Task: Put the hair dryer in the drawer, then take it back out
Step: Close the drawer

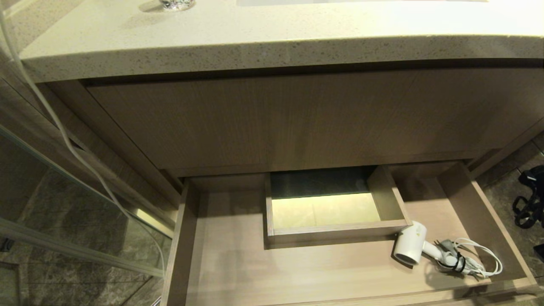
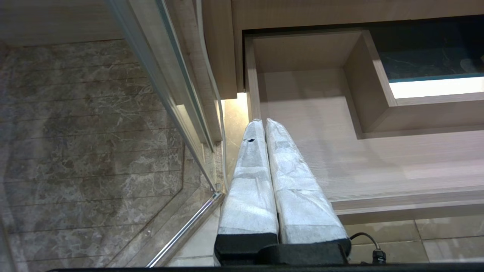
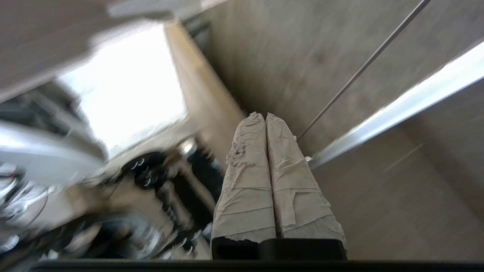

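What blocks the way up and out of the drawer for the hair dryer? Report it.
Nothing visible. The hair dryer lies on the open drawer floor at its right end, beside the boxed cutout, with open space above. Neither gripper is near it.

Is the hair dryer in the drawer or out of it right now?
In: the hair dryer lies on its side on the open drawer's floor, unheld.

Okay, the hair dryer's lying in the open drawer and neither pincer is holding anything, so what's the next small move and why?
Probably bring the right pincer over the hair dryer and open it. The dryer lies in the drawer, at its right front beside the boxed cutout, cord bundled, so only taking it out seems left. That pincer is shut, empty and away from it; the left pincer is shut at the drawer's far left.
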Tool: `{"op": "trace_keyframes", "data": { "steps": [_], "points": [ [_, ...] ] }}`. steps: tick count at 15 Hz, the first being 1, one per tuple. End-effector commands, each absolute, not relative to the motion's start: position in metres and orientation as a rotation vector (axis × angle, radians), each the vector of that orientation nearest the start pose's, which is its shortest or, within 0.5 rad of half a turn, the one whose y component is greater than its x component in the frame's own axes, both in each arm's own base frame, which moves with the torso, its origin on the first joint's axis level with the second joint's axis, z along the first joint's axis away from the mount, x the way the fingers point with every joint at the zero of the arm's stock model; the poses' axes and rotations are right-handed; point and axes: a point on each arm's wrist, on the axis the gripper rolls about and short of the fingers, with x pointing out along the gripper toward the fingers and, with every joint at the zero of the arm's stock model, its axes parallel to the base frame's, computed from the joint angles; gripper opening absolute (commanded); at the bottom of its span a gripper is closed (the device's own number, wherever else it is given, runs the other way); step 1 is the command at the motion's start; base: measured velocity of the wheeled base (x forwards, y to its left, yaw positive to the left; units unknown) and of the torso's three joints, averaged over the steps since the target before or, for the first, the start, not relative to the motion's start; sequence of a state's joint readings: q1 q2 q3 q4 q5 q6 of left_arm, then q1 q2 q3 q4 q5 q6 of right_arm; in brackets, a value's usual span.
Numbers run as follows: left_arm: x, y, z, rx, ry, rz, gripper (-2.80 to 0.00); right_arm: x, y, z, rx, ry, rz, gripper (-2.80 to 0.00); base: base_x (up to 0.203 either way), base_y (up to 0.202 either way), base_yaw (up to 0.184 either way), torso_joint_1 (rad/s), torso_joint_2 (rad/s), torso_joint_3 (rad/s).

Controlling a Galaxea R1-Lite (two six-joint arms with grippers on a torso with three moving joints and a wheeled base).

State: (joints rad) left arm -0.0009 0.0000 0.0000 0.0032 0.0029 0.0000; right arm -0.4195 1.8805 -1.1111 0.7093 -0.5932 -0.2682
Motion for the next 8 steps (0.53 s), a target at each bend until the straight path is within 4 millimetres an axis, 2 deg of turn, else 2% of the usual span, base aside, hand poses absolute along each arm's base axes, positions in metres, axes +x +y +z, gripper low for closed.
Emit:
{"op": "trace_keyframes", "data": {
  "steps": [1, 5, 8],
  "points": [
    [-0.023, 0.0, 0.075, 0.0, 0.003, 0.004, -2.8, 0.241, -0.135, 0.105, -0.343, 1.692, -0.573, -2.8, 0.0, 0.0, 0.0, 0.0, 0.0, 0.0],
    [-0.023, 0.0, 0.075, 0.0, 0.003, 0.003, -2.8, 0.233, -0.139, 0.089, -0.349, 1.759, -0.527, -2.8, 0.0, 0.0, 0.0, 0.0, 0.0, 0.0],
    [-0.023, 0.0, 0.075, 0.0, 0.003, 0.003, -2.8, 0.236, -0.142, 0.082, -0.357, 1.771, -0.513, -2.8, 0.0, 0.0, 0.0, 0.0, 0.0, 0.0]
  ]
}}
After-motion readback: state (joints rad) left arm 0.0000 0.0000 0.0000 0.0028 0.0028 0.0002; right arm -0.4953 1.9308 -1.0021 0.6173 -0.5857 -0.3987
